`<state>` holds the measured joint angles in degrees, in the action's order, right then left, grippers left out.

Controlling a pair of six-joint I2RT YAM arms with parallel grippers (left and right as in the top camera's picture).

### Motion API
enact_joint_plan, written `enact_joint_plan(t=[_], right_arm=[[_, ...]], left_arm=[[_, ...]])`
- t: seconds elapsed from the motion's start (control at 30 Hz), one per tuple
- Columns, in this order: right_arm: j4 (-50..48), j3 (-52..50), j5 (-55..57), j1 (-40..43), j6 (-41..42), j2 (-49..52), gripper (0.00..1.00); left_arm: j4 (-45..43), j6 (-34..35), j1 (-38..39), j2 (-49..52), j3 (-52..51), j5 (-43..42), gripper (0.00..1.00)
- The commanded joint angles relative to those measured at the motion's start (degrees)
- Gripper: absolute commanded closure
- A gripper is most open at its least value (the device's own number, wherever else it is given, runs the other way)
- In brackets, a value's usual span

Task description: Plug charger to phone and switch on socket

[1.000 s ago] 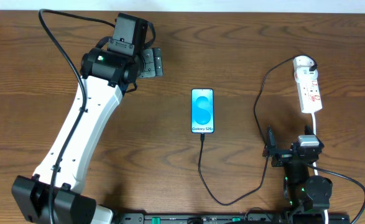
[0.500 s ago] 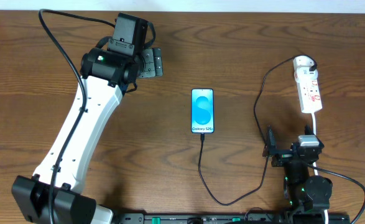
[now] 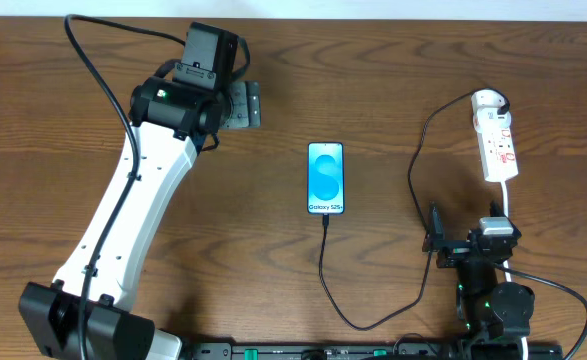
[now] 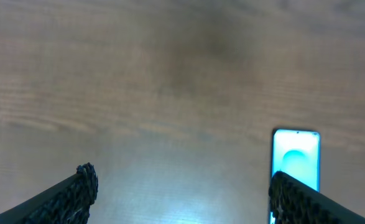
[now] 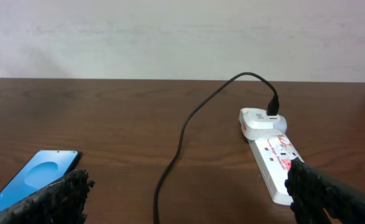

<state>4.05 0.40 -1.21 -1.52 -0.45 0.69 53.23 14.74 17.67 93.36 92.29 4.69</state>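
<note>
The phone (image 3: 325, 178) lies flat mid-table, its blue screen lit. The charger (image 3: 413, 180), a thin black cable, meets the phone's bottom edge, loops toward the front and runs up to the rounded white plug at the far end of the socket (image 3: 497, 140). My left gripper (image 3: 241, 105) hangs open over bare wood, back and left of the phone; its wrist view shows the phone (image 4: 296, 158) beyond the right finger (image 4: 294, 196). My right gripper (image 3: 470, 243) stands open near the front edge, below the socket (image 5: 272, 155), with the charger (image 5: 188, 124) running between its fingers' line of sight.
The left arm's white link (image 3: 133, 210) stretches diagonally over the table's left half. A white cord (image 3: 508, 200) leaves the socket toward the right arm's base (image 3: 493, 305). A pale wall (image 5: 170, 37) stands behind the table's far edge.
The left gripper has turned slightly at the wrist. The phone, charger, socket and right arm have not moved.
</note>
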Motion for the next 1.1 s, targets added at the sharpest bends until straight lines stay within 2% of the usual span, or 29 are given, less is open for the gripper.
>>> enact_joint_plan(t=[0.0,0.27,0.37,0.67,0.77,0.97,1.07], right_arm=[[0.3,-0.1,0.9,-0.3,0.8,-0.4,0.01],[0.3,-0.1,0.9,-0.3,0.8,-0.4,0.01],[0.3,-0.1,0.9,-0.3,0.8,-0.4,0.01],[0.3,-0.1,0.9,-0.3,0.8,-0.4,0.01],[0.3,-0.1,0.9,-0.3,0.8,-0.4,0.01],[0.3,-0.1,0.9,-0.3,0.8,-0.4,0.01],[0.3,-0.1,0.9,-0.3,0.8,-0.4,0.01]], left_arm=[[2.4,-1.1,-0.2,0.0,-1.0,0.9,0.10],[-0.3,-1.2,-1.5,-6.2,-13.0,1.1,0.11],[1.7,-1.2,-2.9,-10.5,-17.4,1.1,0.10],[2.2,-1.2,-5.5,-20.2,-23.0,0.3,0.10],[-1.2,-1.3,-5.4,-23.1,-26.8,-1.1,0.10],[-15.9,-6.5,-5.5,-30.3,-37.8,-8.8,0.11],[-19.4,-7.7,-6.3,-33.7,-42.1,-11.2,0.10]])
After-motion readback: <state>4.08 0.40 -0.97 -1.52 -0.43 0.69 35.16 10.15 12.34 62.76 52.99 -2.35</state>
